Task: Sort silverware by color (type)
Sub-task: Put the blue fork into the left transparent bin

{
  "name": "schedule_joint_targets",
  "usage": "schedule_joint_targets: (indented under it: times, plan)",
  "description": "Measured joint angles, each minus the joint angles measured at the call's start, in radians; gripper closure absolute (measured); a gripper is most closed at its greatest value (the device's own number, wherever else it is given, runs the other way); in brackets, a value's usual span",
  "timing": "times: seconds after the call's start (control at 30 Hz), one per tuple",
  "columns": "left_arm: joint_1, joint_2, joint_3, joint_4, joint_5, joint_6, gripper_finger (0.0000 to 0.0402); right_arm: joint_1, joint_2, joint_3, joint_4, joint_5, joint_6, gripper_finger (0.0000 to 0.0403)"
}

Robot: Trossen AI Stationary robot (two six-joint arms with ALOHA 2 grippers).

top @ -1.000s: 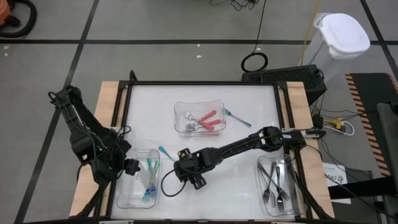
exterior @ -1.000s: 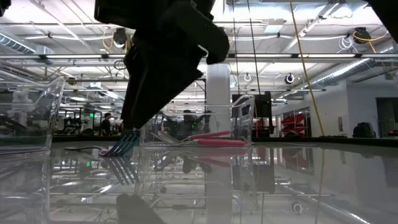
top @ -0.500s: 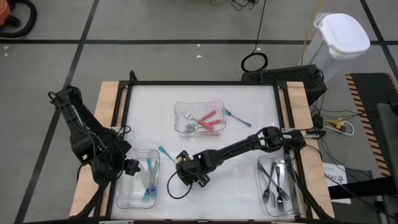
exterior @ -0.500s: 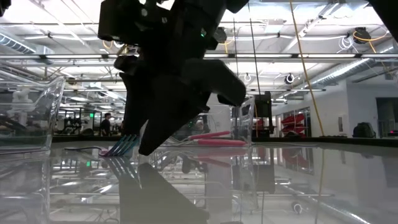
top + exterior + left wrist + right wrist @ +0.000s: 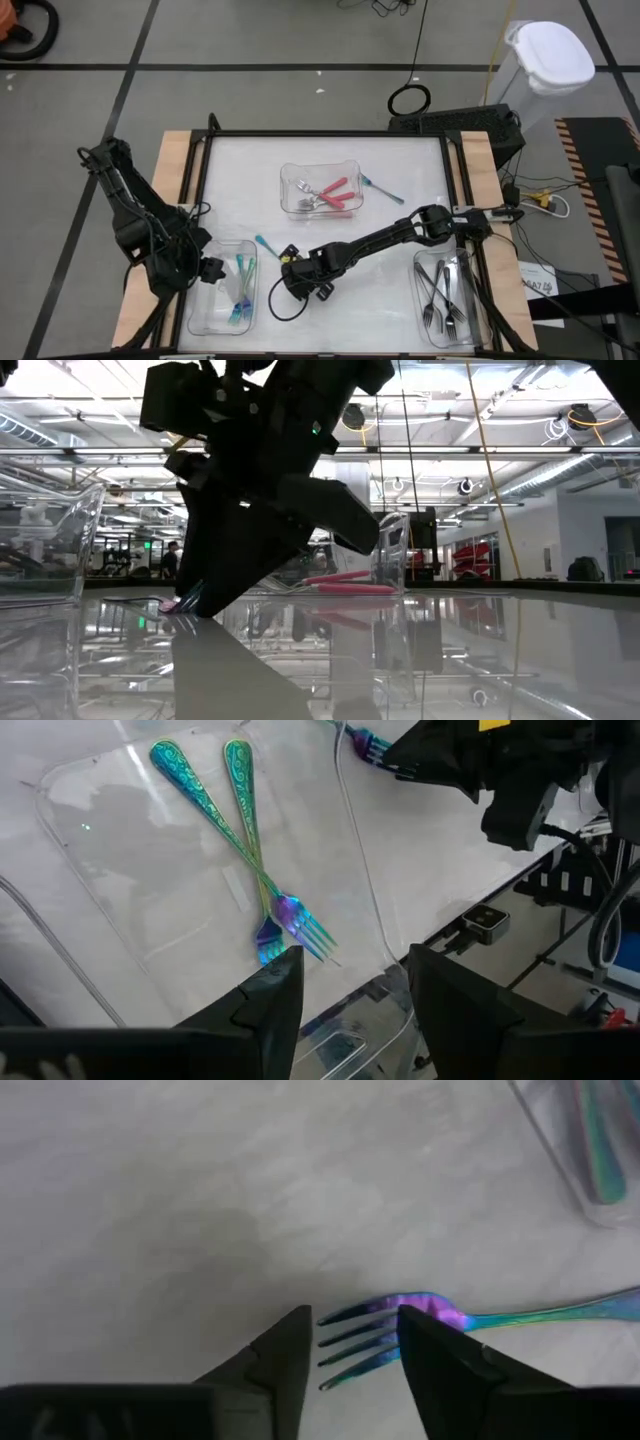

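Three clear plastic trays (image 5: 222, 300) (image 5: 318, 172) (image 5: 447, 298) rest on the white desk (image 5: 400, 160); a white-lidded bin (image 5: 545, 60) stands on the floor.

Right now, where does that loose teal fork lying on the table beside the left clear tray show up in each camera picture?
High view: loose teal fork, just right of the left clear plastic tray.
Low view: only its tip shows beside the dark arm.
Left wrist view: tines at the top edge.
Right wrist view: tines between the fingers.
Shared landmark: the left clear plastic tray.

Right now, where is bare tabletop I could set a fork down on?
Bare: the strip behind the pink-fork tray, and the front middle between the teal-fork tray and grey-fork tray. Crowded: mid-table, where the right gripper straddles the loose teal fork.
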Motion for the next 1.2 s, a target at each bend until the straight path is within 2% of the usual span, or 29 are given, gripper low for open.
schedule_joint_targets:
  times: [0.17,0.37,0.63,0.83,1.2]
  plan:
    - [0.0,0.0,0.0,0.008,0.003,-0.003,0.0222,0.0,0.0,0.0,-0.012,-0.024,0.048,0.0317]
    - [0.0,0.0,0.0,0.008,0.003,-0.016,0.0222,0.001,-0.003,0.001,-0.001,0.005,0.055,0.0373]
    - [0.0,0.0,0.0,0.001,0.003,-0.015,0.0222,0.004,-0.007,0.09,-0.06,0.038,0.061,0.0377]
    - [0.0,0.0,0.0,-0.003,-0.003,0.004,0.0222,0.002,-0.007,0.212,-0.16,0.061,0.089,0.0399]
    - [0.0,0.0,0.0,-0.021,-0.058,0.032,0.0222,-0.002,-0.006,0.374,-0.389,0.16,0.193,0.0403]
